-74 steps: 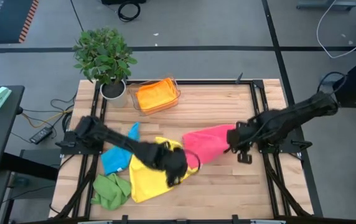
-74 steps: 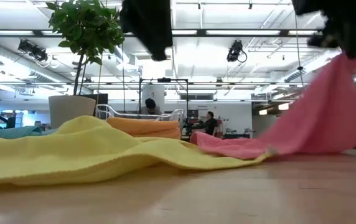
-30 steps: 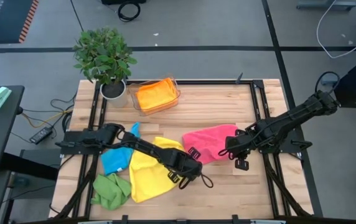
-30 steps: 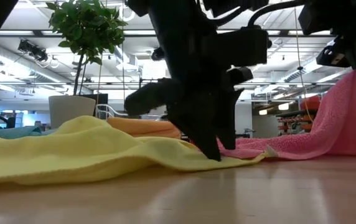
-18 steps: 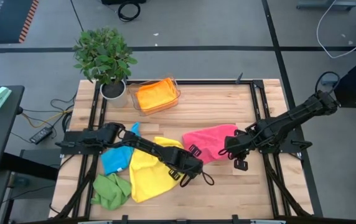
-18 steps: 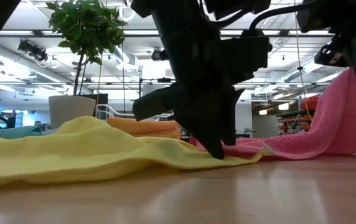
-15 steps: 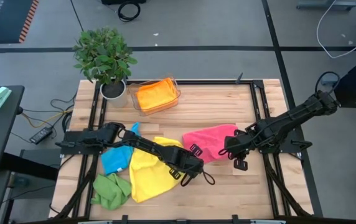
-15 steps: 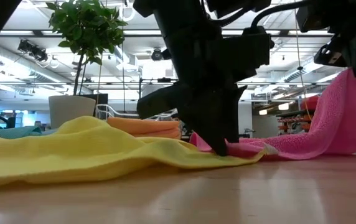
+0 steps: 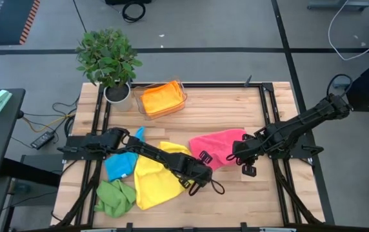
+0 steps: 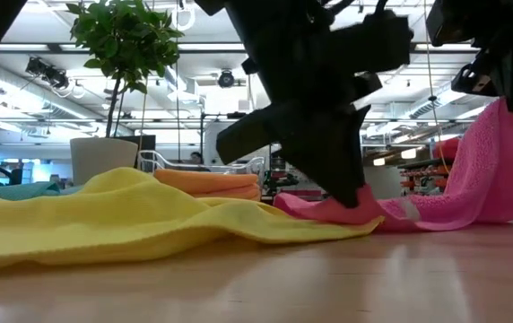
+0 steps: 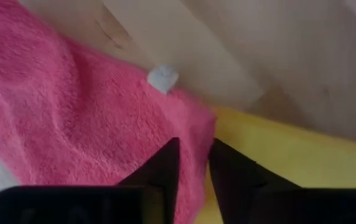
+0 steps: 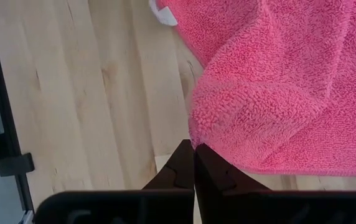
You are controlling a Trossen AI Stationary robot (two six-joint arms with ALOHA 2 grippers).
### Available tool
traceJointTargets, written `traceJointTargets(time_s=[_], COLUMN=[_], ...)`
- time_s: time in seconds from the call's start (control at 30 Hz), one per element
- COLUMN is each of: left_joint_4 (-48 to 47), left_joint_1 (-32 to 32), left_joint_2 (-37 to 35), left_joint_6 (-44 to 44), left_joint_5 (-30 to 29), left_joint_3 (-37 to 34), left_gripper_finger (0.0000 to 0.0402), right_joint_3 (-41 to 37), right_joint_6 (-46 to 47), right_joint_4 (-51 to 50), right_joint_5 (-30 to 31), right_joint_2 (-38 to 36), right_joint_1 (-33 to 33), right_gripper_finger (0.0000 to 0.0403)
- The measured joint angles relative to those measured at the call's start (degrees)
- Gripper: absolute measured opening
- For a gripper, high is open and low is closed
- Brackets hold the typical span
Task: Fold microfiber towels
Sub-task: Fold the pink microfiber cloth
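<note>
pink towel; yellow towel

The pink towel is seen as thick, looped microfiber cloth, matt and fuzzy, with a small white fabric tag sewn at its edge. The yellow towel is shown as the same soft, matt pile, lying in loose folds. The table is made of pale wood strips, smooth and lightly sealed, with visible grain and a faint sheen in the low view. The tray holding the folded orange towel is of clear, glossy plastic. The fingers of the right gripper are of dark, matt plastic.
</note>
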Motion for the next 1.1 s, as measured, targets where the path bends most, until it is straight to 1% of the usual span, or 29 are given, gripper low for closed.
traceJointTargets(time_s=[0.1, 0.13, 0.2, 0.3, 0.4, 0.5, 0.57, 0.63, 0.73, 0.8, 0.87, 0.93, 1.0, 1.03, 1.07, 1.1], left_joint_4=[0.3, 0.3, 0.9, 0.4, -1.7, -3.8, -4.5, -4.8, -4.8, -2.7, 0.2, 2.3, 3.4, 3.4, 3.2, 1.8], left_joint_1=[0.0, 0.0, 0.0, 0.2, 1.7, 5.3, 8.7, 12.6, 18.7, 22.5, 25.9, 28.6, 30.0, 30.3, 30.5, 30.5], left_joint_2=[0.0, 0.0, -0.4, -3.3, -8.3, -13.3, -16.4, -19.0, -21.9, -23.9, -26.1, -28.4, -30.2, -30.7, -31.4, -31.8], left_joint_6=[-2.9, -5.0, -11.0, -21.6, -28.4, -30.1, -30.4, -30.4, -28.9, -26.6, -25.6, -24.6, -24.5, -24.5, -24.7, -25.0], left_joint_5=[-0.1, -0.2, -1.1, -3.2, -6.3, -10.9, -11.9, -12.0, -11.8, -11.2, -9.7, -6.9, -4.5, -3.3, -1.5, 0.5], left_joint_3=[0.0, 0.0, 0.0, -0.1, -0.1, 0.0, 0.0, 0.0, 0.0, 0.0, 0.0, 0.0, 0.0, 0.1, 0.1, 0.0], left_gripper_finger=[0.0028, 0.0015, 0.0011, 0.0007, 0.0005, 0.0005, 0.0004, 0.0003, 0.0003, 0.0003, 0.0003, 0.0003, 0.0003, 0.0003, 0.0003, 0.0003], right_joint_3=[0.0, 0.0, 0.0, 0.3, 4.3, 11.6, 16.5, 20.4, 23.6, 25.2, 27.1, 29.8, 33.1, 34.7, 36.0, 36.9], right_joint_6=[0.0, 0.0, 0.0, -0.1, -1.9, -7.2, -13.0, -20.2, -32.8, -41.6, -48.9, -54.5, -58.2, -59.4, -60.2, -60.1], right_joint_4=[0.0, -0.1, -0.7, -2.6, -9.6, -18.7, -22.6, -25.8, -27.5, -27.8, -27.6, -27.3, -27.4, -27.5, -28.1, -29.0], right_joint_5=[0.0, 0.0, 0.0, 1.4, 7.2, 15.5, 20.8, 24.9, 28.6, 30.3, 32.9, 34.6, 34.5, 33.0, 29.9, 25.2], right_joint_2=[0.0, 0.0, -0.2, -2.2, -5.1, -6.8, -7.0, -6.8, -6.2, -5.9, -5.7, -5.4, -5.3, -5.3, -5.3, -5.3], right_joint_1=[0.0, 0.0, 0.0, 0.0, -0.7, -3.8, -7.1, -11.8, -21.2, -28.1, -34.5, -39.6, -43.5, -44.5, -45.0, -45.1], right_gripper_finger=[0.0003, 0.0003, 0.0003, 0.0003, 0.0003, 0.0003, 0.0003, 0.0003, 0.0003, 0.0003, 0.0003, 0.0003, 0.0003, 0.0003, 0.0002, 0.0002])
